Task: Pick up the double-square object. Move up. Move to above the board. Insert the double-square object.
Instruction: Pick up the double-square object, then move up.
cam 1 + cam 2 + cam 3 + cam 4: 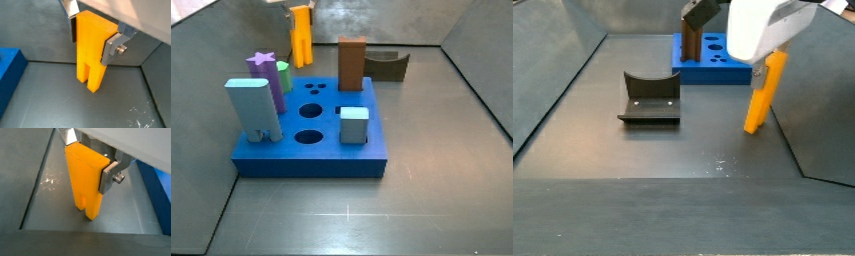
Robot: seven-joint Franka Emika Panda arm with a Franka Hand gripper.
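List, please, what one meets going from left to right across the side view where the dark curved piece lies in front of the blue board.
Dark brown curved piece → blue board → double-square object, held in the pincer.

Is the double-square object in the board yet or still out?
Out: the pincer holds the double-square object beside the board.

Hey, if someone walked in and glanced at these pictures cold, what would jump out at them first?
Probably the double-square object, a tall orange-yellow prism standing upright in the gripper, still on the grey floor and off to one side of the board. Next is that bright blue board itself, with several coloured pieces already standing in it. Beyond it, a dark brown curved piece sits alone on the floor.
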